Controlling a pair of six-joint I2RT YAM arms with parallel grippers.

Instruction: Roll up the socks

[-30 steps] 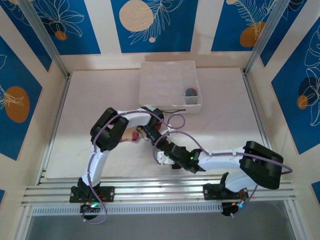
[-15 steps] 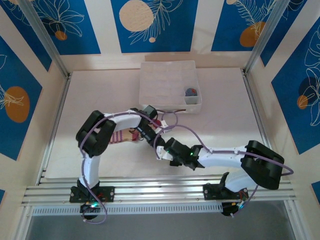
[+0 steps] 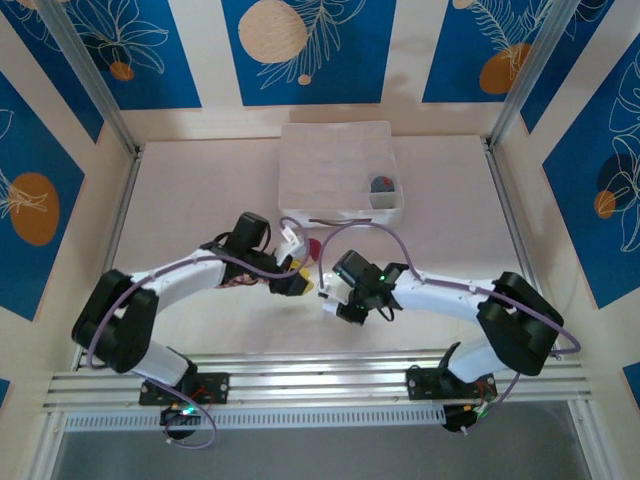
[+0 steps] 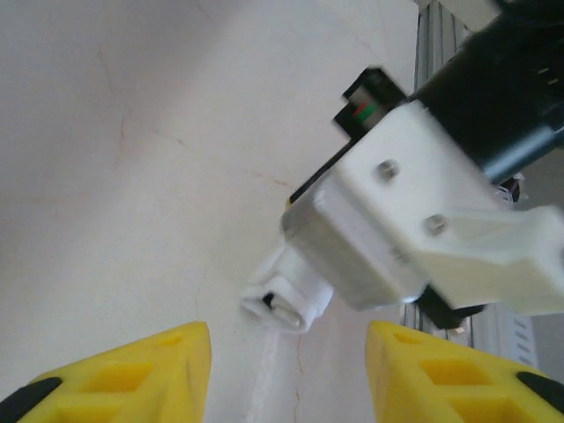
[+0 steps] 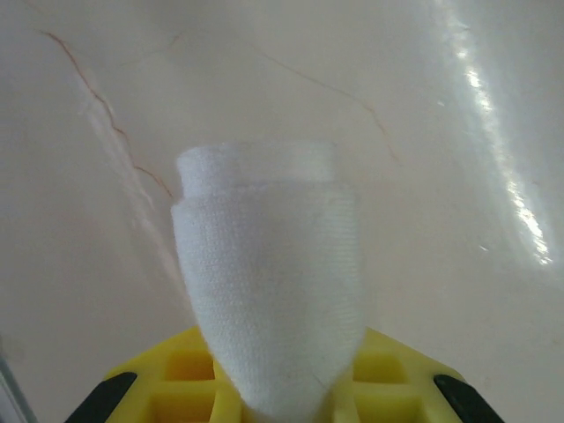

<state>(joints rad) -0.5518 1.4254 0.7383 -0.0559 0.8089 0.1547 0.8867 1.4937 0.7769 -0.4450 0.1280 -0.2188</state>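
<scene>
- The left gripper (image 3: 300, 280) is hovering low near the middle of the table (image 3: 180, 200). Its yellow fingers (image 4: 132, 374) are standing apart with nothing between them, and they are facing the right gripper.
- The tan sock (image 3: 314, 247) is lying on the table, mostly hidden beneath the left arm. Its maroon toe is peeking out just past the wrist, on the side towards the box.
- The white sock (image 5: 273, 282) is sitting rolled into a tight bundle, just beside the left gripper's open fingertips. Its free end is pointing out over the table, and the layers of the roll are showing at that end.
- The right gripper (image 3: 335, 303) is pinching narrowly on the white sock's other end, with a yellow finger pressing on each side of the roll.
- The white box (image 3: 330, 128) is resting at the far middle of the table, well apart from both grippers.
- The grey sock (image 3: 382, 185) is lying bundled in the box's near right compartment, with an orange end showing.
</scene>
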